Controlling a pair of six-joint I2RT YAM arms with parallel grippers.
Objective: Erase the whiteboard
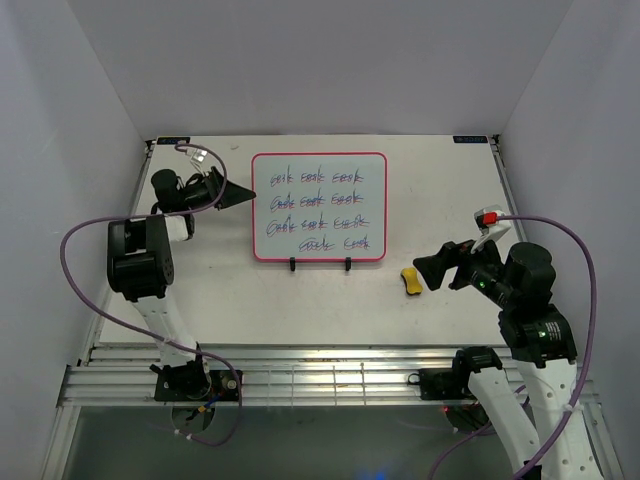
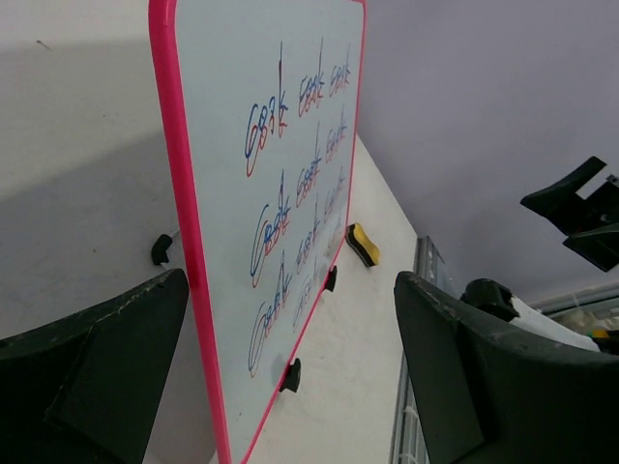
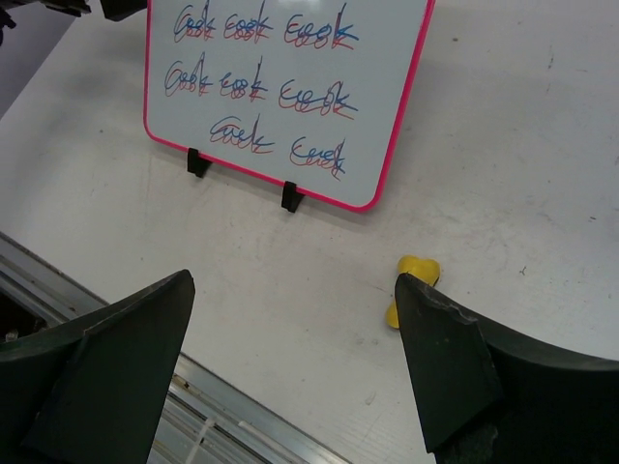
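Black right tool [image 1: 430,272]: we are holding it wide open and empty, well above the eraser [image 1: 410,282].
Left tool [image 1: 240,194]: we are hovering it open and empty by the left edge of the whiteboard [image 1: 318,205].
Whiteboard: standing propped on the worktop [image 1: 440,190], scribbles covering it.
Grasp: we are judging that closing squarely across the eraser's narrow middle, fingers low, suits firm wiping.

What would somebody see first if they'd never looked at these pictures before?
The whiteboard with its bright pink frame stands in the middle of the table, covered in rows of blue-red scribbles. A little yellow eraser lies by its lower right corner, well below the open right tool. The open left tool points at the board's left edge.
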